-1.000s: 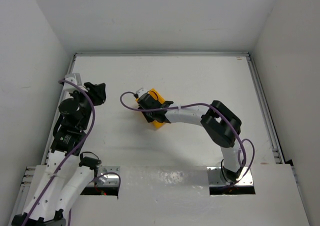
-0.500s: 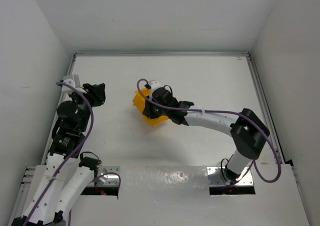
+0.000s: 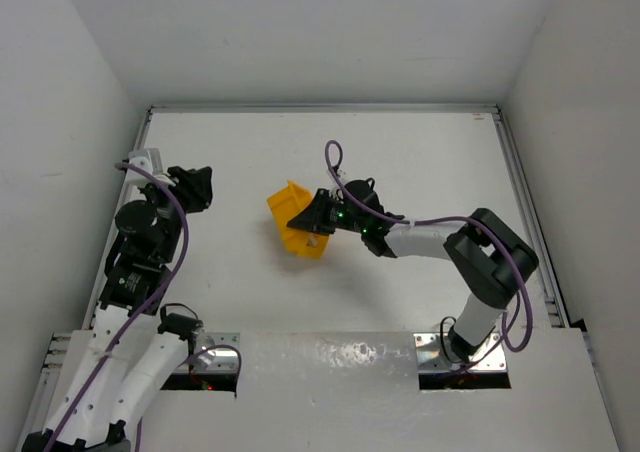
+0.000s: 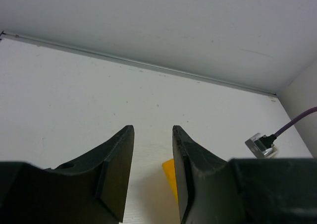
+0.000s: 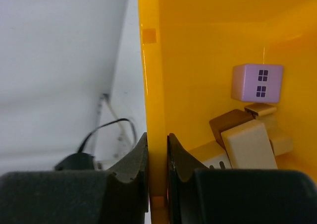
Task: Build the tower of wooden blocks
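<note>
- The white table [image 3: 420,162] fills the middle of the top view, with pale walls round it.
- The right arm reaches from the lower right toward the centre. Its right gripper [image 3: 320,215] is clamped on one side wall of the yellow bin [image 3: 290,212]. In the right wrist view the two fingers pinch that thin wall at lower centre.
- The left arm stands at the left edge. Its left gripper [image 3: 196,185] is parted with nothing between the fingers; a corner of the bin shows just beyond them in the left wrist view.
- The bin sits tilted at mid-frame.
- The wood blocks [image 5: 245,142], light tan and darker brown, lie heaped inside the bin, lower right of the right wrist view, under a purple cube [image 5: 257,83].
</note>
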Motion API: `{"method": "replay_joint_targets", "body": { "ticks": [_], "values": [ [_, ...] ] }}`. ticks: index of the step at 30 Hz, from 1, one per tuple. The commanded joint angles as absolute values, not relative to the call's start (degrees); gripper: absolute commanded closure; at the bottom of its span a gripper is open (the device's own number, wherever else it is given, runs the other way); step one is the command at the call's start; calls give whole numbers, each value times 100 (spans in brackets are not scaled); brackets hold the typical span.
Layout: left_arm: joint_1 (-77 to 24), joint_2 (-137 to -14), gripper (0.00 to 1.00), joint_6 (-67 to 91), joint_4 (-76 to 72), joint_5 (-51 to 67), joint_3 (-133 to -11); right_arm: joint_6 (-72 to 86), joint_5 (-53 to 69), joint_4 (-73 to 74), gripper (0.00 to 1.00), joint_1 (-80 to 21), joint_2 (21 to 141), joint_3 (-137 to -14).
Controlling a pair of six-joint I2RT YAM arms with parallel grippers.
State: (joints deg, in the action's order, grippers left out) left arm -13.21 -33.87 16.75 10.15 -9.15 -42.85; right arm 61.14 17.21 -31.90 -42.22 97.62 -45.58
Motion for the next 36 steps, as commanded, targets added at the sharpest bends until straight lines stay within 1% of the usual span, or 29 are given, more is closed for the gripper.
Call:
{"method": "replay_joint_targets", "body": {
  "ticks": [1,5,12,17,21,23,26,27,31,32,34,36],
  "values": [
    [-1389,-3401,65,1600,861,-861,-4333,7469,2425,-5474,100,-4087,9887,-4448],
    [-1397,-3445,66,1600,853,-844,-4342,7856,2461,-5879,100,-4043,9931,-4307],
    [-1397,-3463,66,1608,844,-844,-4324,9358,2487,-7915,100,-3867,10598,-4008],
    [-1389,-3489,66,1608,852,-844,-4324,9703,2426,-8393,100,-3823,10828,-3938],
    [-1397,-3507,66,1608,861,-852,-4324,10133,2382,-9226,100,-3815,10916,-3684],
    [-1397,-3516,66,1608,844,-809,-4324,10186,2259,-9368,100,-3797,10898,-3454],
    [-1397,-3559,66,1617,817,-765,-4324,10238,2276,-9272,100,-3683,11274,-3682],
    [-1397,-3551,66,1617,826,-765,-4324,10544,2276,-9699,100,-3674,11381,-3752],
    [-1397,-3551,66,1617,835,-809,-4307,10090,2215,-9598,100,-3735,10794,-3341],
    [-1397,-3568,66,1617,826,-730,-4315,10064,2232,-9589,100,-3587,10749,-3375],
    [-1397,-3621,66,1626,791,-660,-4324,10116,2285,-9667,100,-3376,10889,-3629],
    [-1397,-3604,66,1617,817,-676,-4307,10485,2346,-9703,100,-3261,11117,-3648]
  ]
}}
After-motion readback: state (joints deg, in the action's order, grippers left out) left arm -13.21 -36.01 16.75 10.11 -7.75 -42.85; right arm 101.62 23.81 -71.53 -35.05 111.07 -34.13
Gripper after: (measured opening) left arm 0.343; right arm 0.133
